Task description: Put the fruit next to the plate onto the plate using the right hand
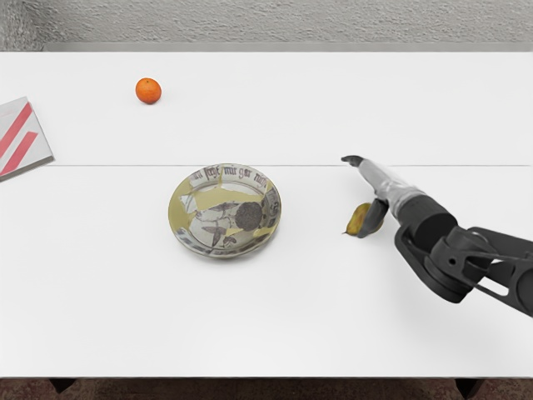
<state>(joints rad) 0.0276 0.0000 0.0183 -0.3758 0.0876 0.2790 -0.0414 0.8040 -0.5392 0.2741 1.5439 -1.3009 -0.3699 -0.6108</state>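
Barely begun, judging by the layout: finds the fruit (357, 219), a small yellow-green pear-like piece, lying on the white surface (275, 325) to the right of the plate (176, 218), near it but clearly apart, with bare surface between. No fruit on the plate itself, only its printed pattern. Left to do, then: secure a grip, lift, carry leftward across the gap, set down inside the rim, let go. Leaves aside the orange (148, 90) far back on the left, well apart from the plate, and the red-striped card (21, 137) at the left edge; not part of the job, by the look of it. Comes in from the right edge with the right hand (385, 197) low over the surface, with the forearm angled up-left. Holds one long pale finger (379, 177) stretched straight out past the fruit toward the back, and drops a dark digit (376, 215) down against the fruit's right side, touching or just beside it; cannot settle which. Not wrapped round the fruit, so reads as spread and carrying nothing. Hard to make out the remaining fingers. No sign of the left arm.
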